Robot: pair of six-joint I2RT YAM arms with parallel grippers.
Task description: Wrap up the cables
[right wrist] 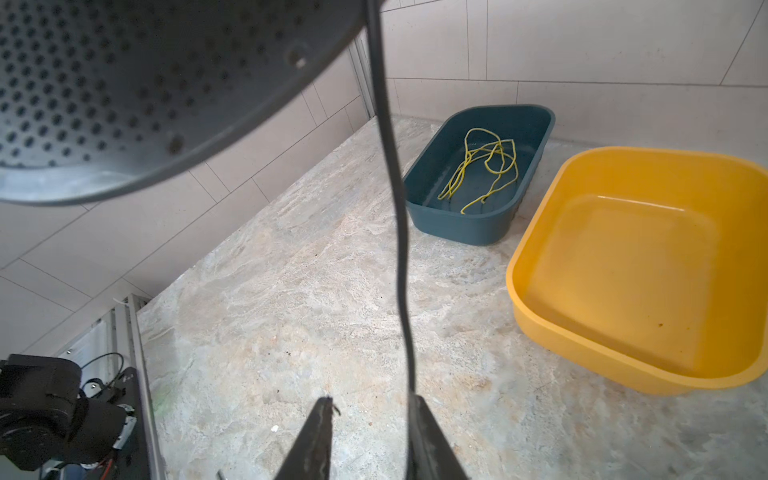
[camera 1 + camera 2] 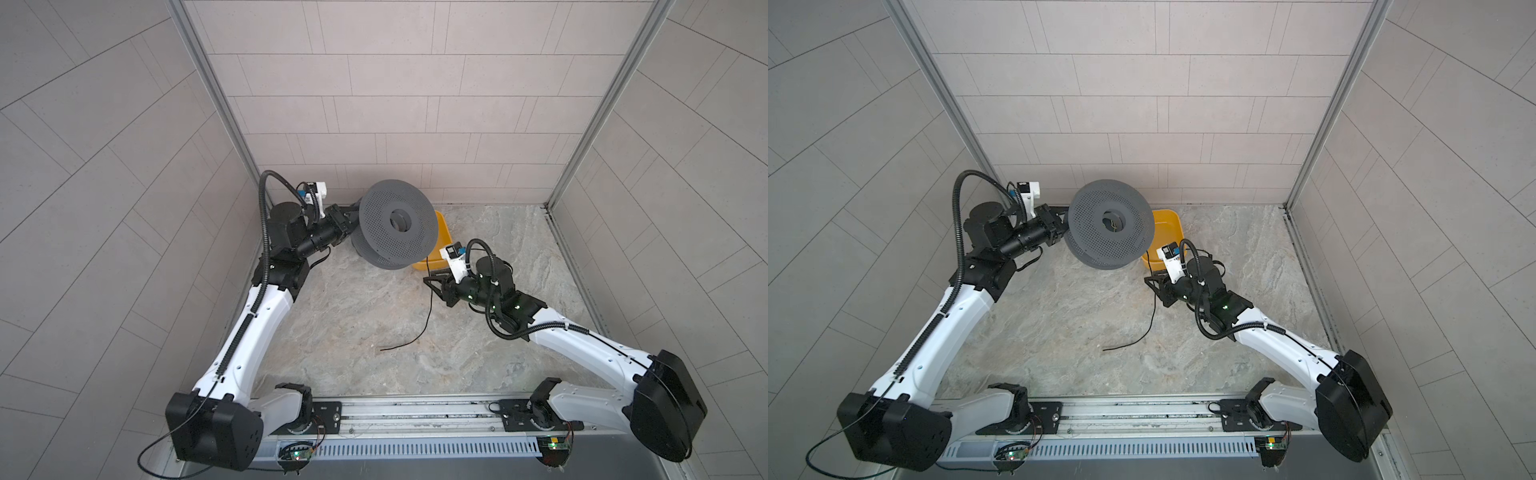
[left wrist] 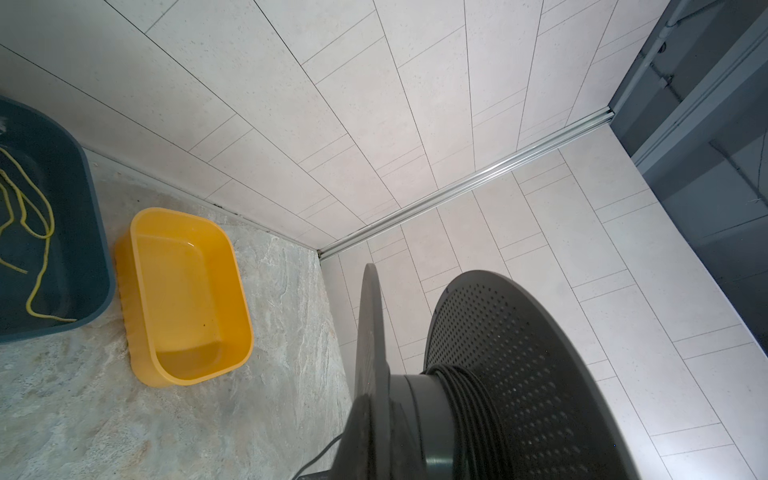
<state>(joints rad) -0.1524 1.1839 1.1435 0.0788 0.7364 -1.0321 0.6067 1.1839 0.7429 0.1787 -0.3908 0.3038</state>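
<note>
Over rear table point(image 2: 353, 324): spool point(image 2: 374, 232) aloft, cable point(image 1: 399, 249) trailing down.
Left gripper point(image 2: 352, 212) pinches spool's flange; right gripper point(image 1: 370, 405) fingers spread, cable beside one.

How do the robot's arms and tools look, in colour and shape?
The left arm and right arm have white shells and black joints. A ribbed black hose runs along each. The left tool and right tool are black. A white camera mount sits at each wrist. Green lights glow on the right arm.
</note>
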